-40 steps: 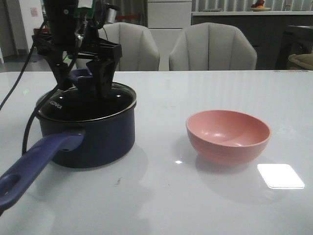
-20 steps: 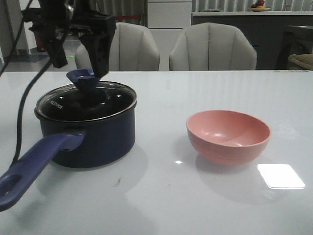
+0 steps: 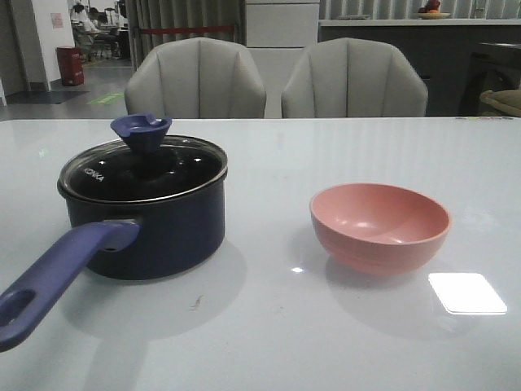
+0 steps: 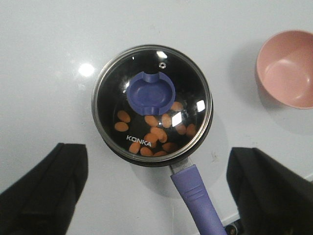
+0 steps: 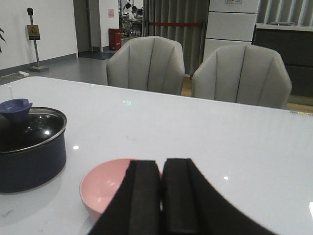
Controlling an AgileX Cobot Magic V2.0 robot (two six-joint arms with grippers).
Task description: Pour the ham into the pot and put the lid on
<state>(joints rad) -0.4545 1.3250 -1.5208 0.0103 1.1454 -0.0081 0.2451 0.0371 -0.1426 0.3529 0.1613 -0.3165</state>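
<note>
Fingers of the left gripper [image 4: 156,196] hang spread wide and empty above the pot [image 3: 146,220], holding nothing because the lid [image 4: 152,101] already sits square on its rim. Through the glass, ham [image 4: 156,131] lies scattered inside. Right of the pot, apart on the bench [image 3: 269,342], the bowl [image 3: 379,225] stands empty. Right gripper [image 5: 161,196] fingers are pressed together, idle.

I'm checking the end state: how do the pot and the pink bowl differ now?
The pot is dark navy with a long handle; the pink bowl has none. The pot is covered by the lid, with the ham inside; the pink bowl is open and empty. Both stand upright on the table.
</note>
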